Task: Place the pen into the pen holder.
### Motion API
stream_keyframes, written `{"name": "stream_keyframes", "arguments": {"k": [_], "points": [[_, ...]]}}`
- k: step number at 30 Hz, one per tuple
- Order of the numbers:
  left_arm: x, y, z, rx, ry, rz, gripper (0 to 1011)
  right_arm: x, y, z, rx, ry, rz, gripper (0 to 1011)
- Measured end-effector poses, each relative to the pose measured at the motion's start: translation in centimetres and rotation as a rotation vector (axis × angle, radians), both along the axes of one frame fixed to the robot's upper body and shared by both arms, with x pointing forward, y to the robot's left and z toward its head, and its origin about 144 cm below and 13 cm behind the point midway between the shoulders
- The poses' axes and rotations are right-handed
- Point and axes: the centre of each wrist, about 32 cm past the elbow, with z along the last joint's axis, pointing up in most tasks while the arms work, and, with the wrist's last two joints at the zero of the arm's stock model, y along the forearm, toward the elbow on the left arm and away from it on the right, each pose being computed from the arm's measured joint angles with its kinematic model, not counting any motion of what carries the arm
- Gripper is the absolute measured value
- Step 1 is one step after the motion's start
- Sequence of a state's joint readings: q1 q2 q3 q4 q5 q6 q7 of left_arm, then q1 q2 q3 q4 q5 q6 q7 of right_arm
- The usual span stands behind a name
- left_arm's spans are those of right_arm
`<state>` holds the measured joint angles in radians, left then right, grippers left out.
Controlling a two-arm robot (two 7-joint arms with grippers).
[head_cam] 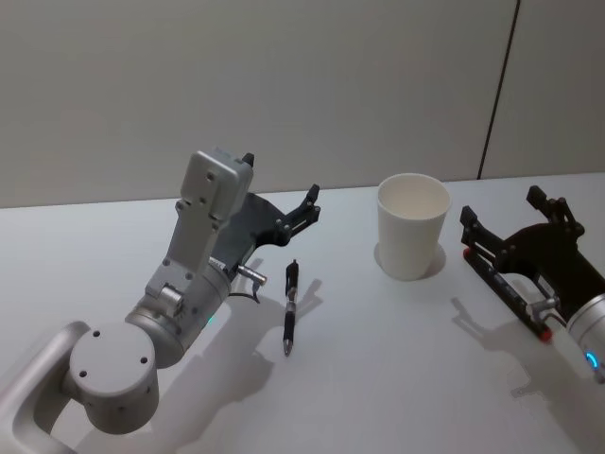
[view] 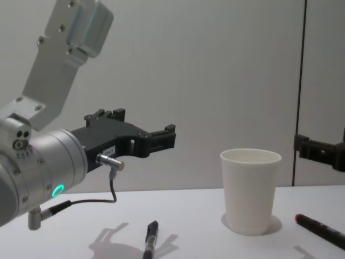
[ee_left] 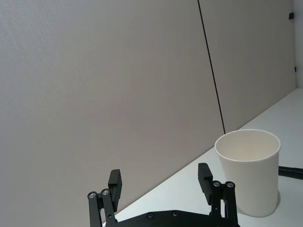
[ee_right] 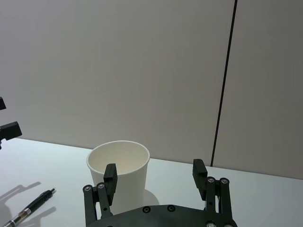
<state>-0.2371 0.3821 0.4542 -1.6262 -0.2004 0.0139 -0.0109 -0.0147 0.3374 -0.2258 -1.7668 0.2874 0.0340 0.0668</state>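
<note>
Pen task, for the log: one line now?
pen flat on table | pen holder upright | left gripper open near pen | right gripper open beside pen holder

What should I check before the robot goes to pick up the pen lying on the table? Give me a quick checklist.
1. Pen free to grasp: ok. The pen lies flat on the table with nothing touching it.
2. Left claw ready: ok. The left claw is open and empty.
3. Left claw lined up on the pen: not ok. It is raised off the table and aimed across it, not down at the pen.
4. Pen holder ready: ok. The pen holder stands upright, mouth open, and looks empty.
5. Right claw out of the way: ok. The right claw is open, to the holder's right and apart from it.
</note>
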Motion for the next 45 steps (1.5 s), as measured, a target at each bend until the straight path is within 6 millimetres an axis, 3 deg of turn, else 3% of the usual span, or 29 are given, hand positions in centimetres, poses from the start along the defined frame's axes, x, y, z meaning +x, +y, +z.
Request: {"name": "stream_keyframes", "arguments": {"k": [45], "points": [[0.0,0.0,0.0,0.0,0.0,0.0,1001,0.0,0.0,0.0,0.0,0.0,0.0,1002]]}}
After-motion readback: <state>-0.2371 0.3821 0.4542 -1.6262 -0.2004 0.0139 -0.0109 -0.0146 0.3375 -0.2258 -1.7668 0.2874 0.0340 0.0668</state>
